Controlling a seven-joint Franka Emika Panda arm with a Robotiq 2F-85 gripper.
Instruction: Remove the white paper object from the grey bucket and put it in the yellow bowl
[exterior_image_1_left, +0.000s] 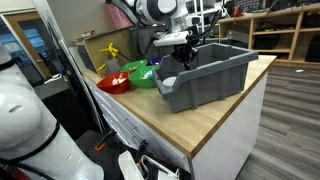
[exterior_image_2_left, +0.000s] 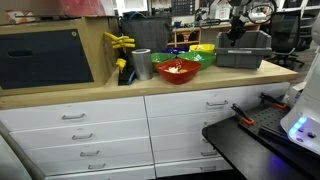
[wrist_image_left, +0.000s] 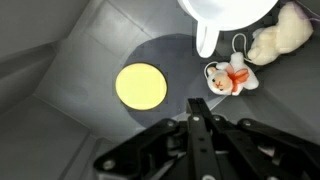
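White paper object: inside grey bucket, at upper edge of wrist view. On bucket floor, left to right: yellow disc, small plush toy. Along counter: red bowl, green bowl, yellow bowl, then bucket at right end. End effector above bucket interior, fingers pressed together, holding nothing.

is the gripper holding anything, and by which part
Nothing, it seems: the gripper looks shut and empty inside the grey bucket, and the white paper object lies apart from it.
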